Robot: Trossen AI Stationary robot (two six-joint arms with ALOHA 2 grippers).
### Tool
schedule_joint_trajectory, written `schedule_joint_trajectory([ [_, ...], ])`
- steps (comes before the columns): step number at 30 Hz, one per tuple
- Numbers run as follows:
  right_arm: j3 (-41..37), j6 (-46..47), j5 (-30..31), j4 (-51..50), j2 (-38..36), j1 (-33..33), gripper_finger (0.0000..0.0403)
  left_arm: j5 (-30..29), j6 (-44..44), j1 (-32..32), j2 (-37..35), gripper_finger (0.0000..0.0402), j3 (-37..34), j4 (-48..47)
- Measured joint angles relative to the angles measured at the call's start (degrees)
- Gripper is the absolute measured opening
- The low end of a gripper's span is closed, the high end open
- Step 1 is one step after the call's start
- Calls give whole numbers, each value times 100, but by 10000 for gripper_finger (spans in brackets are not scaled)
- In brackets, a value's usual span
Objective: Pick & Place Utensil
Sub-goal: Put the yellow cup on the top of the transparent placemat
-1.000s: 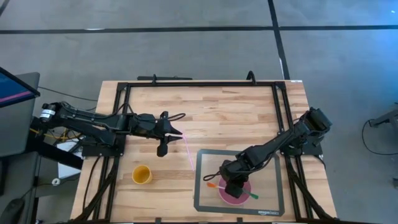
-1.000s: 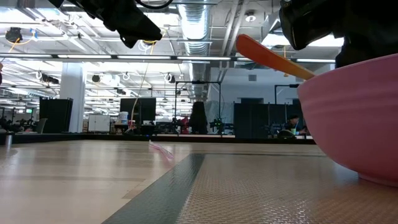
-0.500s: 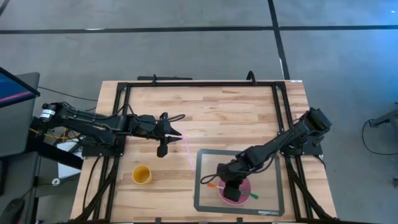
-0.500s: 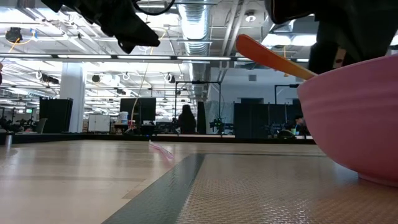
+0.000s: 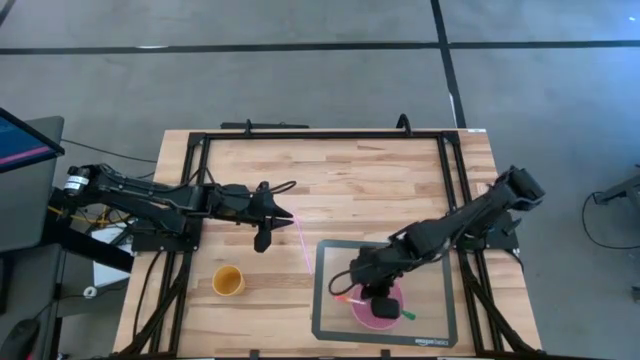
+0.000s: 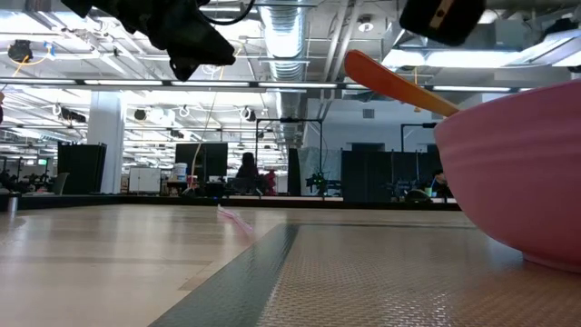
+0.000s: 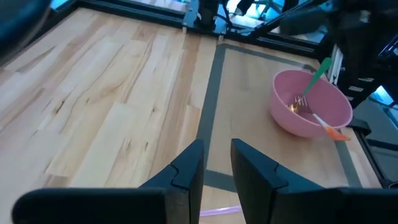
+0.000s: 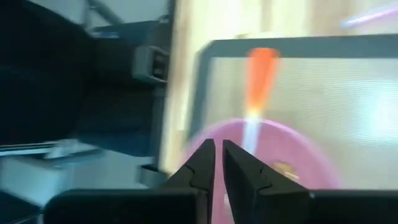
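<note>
The orange-handled utensil lies across the pink bowl, its handle sticking out over the rim toward the table's left side; a green-handled utensil leans out over the opposite rim, and the left wrist view shows fork tines down inside the bowl. The bowl stands on the grey mat, near the table's front edge and toward its right side. A third, pale pink utensil lies flat on the bare wood just off the mat's far left corner.

The two in the bowl look like light, stiff metal pieces with thin, smooth plastic handles. They should lift with almost no effort but could pivot or slip in a loose pinch. The best hold is probably on the handle, near the middle, taken across its narrow width; the flat one on the wood will need the fingertips brought right down to the surface.

The right gripper sits above the bowl, arm stretched in low from the right edge, its fingers nearly together with nothing between them. The left gripper hangs over the wood beside the pale pink utensil, arm reaching in from the left edge, fingers a narrow gap apart and empty.
</note>
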Motion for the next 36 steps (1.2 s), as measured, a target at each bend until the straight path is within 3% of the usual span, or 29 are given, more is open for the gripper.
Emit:
schedule_joint_trajectory([
  [6,-3,-772,1712,-671,-698,-1,24,1,-107,-96,0,81,0,166],
  [9,-5,-1287,2234,-747,-893,-15,24,-2,-109,-164,0,81,0,283],
  [16,-5,-2384,2121,-562,-972,-314,14,-70,171,-348,0,81,0,687],
  [21,-8,-2577,1946,-876,-1058,-702,8,-373,250,-466,0,81,0,744],
  [26,-69,-2726,1950,-948,-1594,-1105,8,-516,262,-605,0,81,0,746],
  [32,-1751,-3227,1459,1159,-2536,-1526,7,-1492,758,-775,0,81,15,691],
  [36,-2913,-3201,1438,2551,-3049,-1878,7,-1751,809,-812,50,81,327,147],
])
